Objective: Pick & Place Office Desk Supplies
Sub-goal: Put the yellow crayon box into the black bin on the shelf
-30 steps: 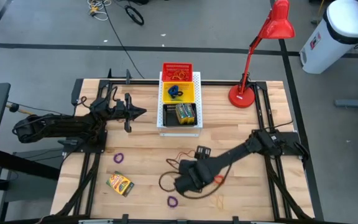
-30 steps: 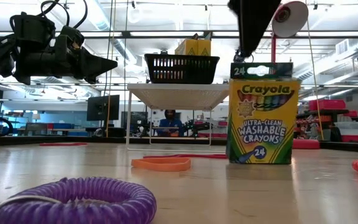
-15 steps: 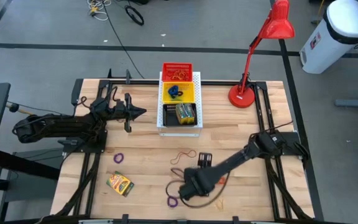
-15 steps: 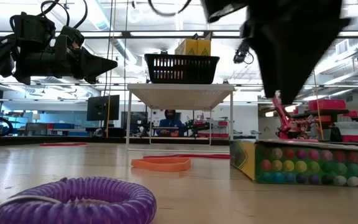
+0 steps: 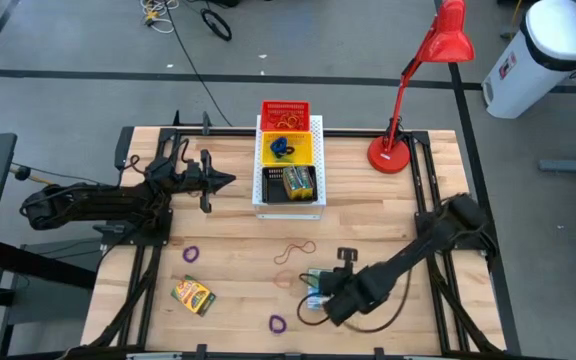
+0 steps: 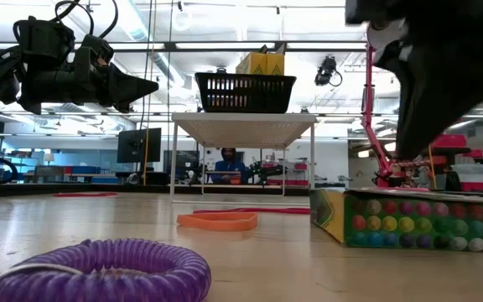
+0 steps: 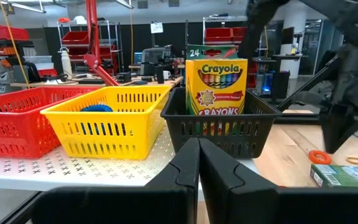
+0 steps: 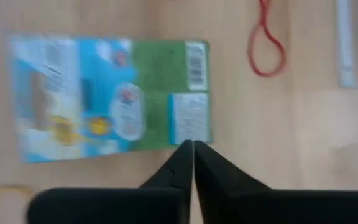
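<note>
A crayon box [image 8: 107,96] lies flat on the table, its blue-and-green back up; it also shows in the high view [image 5: 315,279] and the low view [image 6: 409,220]. My right gripper [image 8: 189,145] is shut and points down, its tips over the box's edge; in the low view it hangs above the box. A second crayon box [image 5: 194,295] lies near the table's front left. Purple loops [image 5: 191,254] [image 5: 278,323], an orange loop [image 6: 218,221] and a thin red rubber band [image 8: 265,43] lie loose on the wood. My left gripper [image 7: 197,149] waits shut at the far left, facing the baskets.
A red basket [image 7: 17,118], a yellow basket [image 7: 114,118] and a black basket [image 7: 219,127] holding a crayon box [image 7: 216,87] stand in a row on a white perforated board [image 5: 288,205] at the table's far middle. A red desk lamp [image 5: 393,150] stands at the far right.
The crayon box that stood upright beneath my right gripper has tipped over and now lies flat on the table. My right gripper has come down and shifted toward the table's right edge.
</note>
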Robot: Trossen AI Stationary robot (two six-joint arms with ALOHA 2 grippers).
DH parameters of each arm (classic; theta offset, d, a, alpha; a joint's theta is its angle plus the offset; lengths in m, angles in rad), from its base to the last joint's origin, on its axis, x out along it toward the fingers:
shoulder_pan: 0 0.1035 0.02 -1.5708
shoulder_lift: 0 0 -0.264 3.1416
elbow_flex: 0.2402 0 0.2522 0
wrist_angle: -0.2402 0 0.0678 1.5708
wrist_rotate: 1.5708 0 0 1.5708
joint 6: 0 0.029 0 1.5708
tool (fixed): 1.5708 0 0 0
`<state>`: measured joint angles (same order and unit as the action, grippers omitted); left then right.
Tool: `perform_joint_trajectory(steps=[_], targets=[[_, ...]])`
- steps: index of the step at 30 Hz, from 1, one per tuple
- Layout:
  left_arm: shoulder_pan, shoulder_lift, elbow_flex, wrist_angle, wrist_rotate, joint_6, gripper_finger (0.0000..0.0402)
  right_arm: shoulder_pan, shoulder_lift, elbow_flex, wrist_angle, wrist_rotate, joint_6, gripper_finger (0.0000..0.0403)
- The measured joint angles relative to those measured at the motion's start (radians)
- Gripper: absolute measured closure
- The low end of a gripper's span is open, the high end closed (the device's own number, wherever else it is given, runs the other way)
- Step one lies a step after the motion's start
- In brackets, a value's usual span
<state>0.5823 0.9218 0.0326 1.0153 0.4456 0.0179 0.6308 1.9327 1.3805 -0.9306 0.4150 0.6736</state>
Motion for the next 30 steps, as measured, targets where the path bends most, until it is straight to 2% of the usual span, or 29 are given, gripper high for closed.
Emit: perform_joint_trajectory(steps=[2, 4, 11, 14, 18, 23, 30], targets=[[0.0, 0.0, 0.0, -0.001, 0.0, 0.0, 0.0388, 0.006, -0.06, -0.048, 0.082, -0.044, 0.009, 0.0392], [0.0, 0.0, 0.0, -0.001, -0.004, 0.004, 0.0388, 0.028, -0.081, -0.056, 0.137, -0.056, 0.025, 0.0383], [0.0, 0.0, 0.0, -0.001, -0.027, 0.005, 0.0388, 0.096, -0.017, 0.021, 0.154, -0.053, 0.008, 0.0363], [0.0, 0.0, 0.0, 0.015, -0.027, 0.008, 0.0388, 0.109, 0.04, 0.068, 0.148, -0.051, 0.028, 0.0331], [0.0, 0.0, 0.0, 0.023, -0.027, 0.007, 0.0388, 0.113, 0.129, 0.15, 0.114, -0.047, 0.017, 0.0267], [0.0, 0.0, 0.0, 0.023, -0.038, 0.004, 0.0388, 0.118, 0.25, 0.279, 0.004, 0.034, -0.002, 0.0211], [0.0, 0.0, 0.0, 0.022, -0.053, -0.03, 0.0388, 0.148, 0.389, 0.439, -0.117, 0.173, -0.019, 0.0205]])
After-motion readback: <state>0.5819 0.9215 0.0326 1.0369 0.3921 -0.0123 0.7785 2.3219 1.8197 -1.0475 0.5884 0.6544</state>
